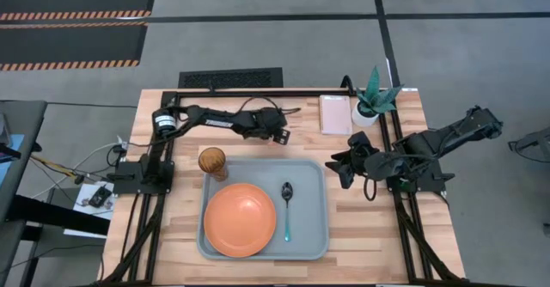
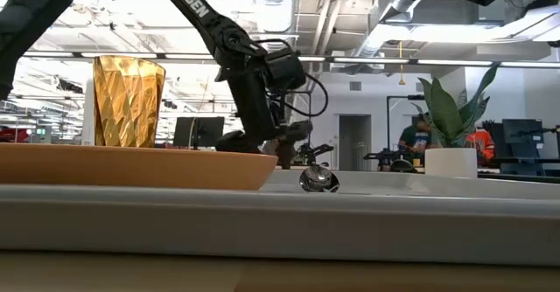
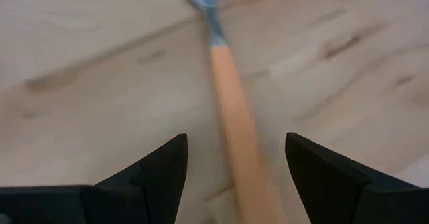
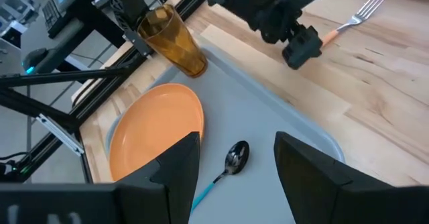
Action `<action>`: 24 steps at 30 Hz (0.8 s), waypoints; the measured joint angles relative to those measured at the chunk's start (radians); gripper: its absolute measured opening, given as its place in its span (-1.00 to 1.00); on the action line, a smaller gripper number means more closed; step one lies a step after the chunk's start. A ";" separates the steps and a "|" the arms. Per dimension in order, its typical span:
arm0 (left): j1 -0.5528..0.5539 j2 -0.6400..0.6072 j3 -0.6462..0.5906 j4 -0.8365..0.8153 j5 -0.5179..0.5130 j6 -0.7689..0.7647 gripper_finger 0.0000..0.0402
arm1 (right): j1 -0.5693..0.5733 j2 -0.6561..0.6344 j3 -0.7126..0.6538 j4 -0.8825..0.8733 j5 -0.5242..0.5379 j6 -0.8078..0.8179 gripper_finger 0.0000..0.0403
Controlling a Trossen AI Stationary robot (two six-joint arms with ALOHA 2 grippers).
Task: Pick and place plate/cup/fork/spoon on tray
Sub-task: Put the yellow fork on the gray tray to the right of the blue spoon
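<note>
The orange plate (image 1: 240, 221) and the teal-handled spoon (image 1: 287, 210) lie on the grey-blue tray (image 1: 311, 171). The amber cup (image 1: 212, 161) stands upright at the tray's far left corner. Beyond the tray's far edge the fork (image 4: 355, 16) lies flat on the wood. My left gripper (image 3: 234, 160) hangs open just above the fork's orange handle (image 3: 231, 110), one finger on either side of it, touching nothing. My right gripper (image 1: 339, 168) is open in the air to the right of the tray, with nothing between its fingers.
A pale pink notepad (image 1: 335, 113) and a potted plant (image 1: 374, 98) stand at the table's far right. Black frame rails (image 1: 404, 210) run along both sides of the table. In the low view people (image 2: 416, 139) show in the room behind.
</note>
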 joint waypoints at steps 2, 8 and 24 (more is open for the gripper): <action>-0.013 0.014 0.001 0.012 -0.017 -0.001 0.17 | 0.000 0.000 0.000 -0.003 -0.001 0.000 0.06; -0.022 0.041 0.007 -0.030 -0.036 -0.074 0.00 | 0.003 0.000 0.000 -0.001 -0.004 0.004 0.06; -0.017 0.024 0.001 -0.009 0.009 -0.041 -0.79 | 0.021 0.000 0.000 -0.001 -0.018 0.011 0.06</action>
